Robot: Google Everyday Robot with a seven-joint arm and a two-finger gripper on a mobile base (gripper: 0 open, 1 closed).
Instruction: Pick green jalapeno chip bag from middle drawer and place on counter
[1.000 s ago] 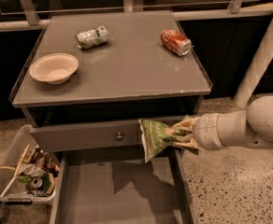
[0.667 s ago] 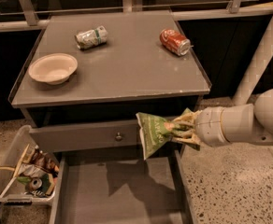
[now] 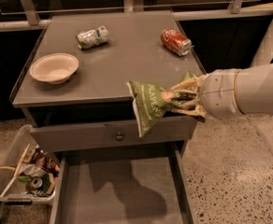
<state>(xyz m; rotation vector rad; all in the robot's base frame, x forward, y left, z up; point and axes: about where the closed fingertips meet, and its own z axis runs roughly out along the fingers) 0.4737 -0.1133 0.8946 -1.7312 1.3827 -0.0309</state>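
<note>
We are raising the chip bag (image 3: 148, 106), pinched in our tool (image 3: 183, 99), higher than a second ago. It is hanging at the surface's (image 3: 122, 69) front edge, clear of the drawer (image 3: 122, 195), so placing looks close.

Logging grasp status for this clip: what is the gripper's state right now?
The gripper is shut on the green jalapeno chip bag, holding it at the counter front edge, above the open middle drawer.
</note>
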